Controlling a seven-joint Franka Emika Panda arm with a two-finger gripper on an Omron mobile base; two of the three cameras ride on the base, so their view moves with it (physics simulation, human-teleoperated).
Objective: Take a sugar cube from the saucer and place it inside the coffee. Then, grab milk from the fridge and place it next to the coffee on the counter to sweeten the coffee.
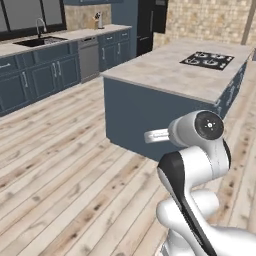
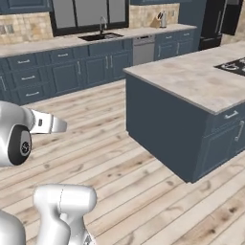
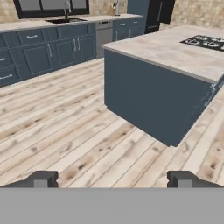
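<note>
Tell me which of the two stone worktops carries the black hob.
The island top, the freestanding block nearest the robot, carries the black hob. The other, the counter along the far wall, holds a sink under the window instead.

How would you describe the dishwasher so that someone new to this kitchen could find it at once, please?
Start at the long beige stone counter under the dark window along the far wall and find the black sink with its curved tap. Just right of the sink sits the dishwasher, a flat silver-grey panel, unlike the dark blue cabinet doors beside it.
</note>
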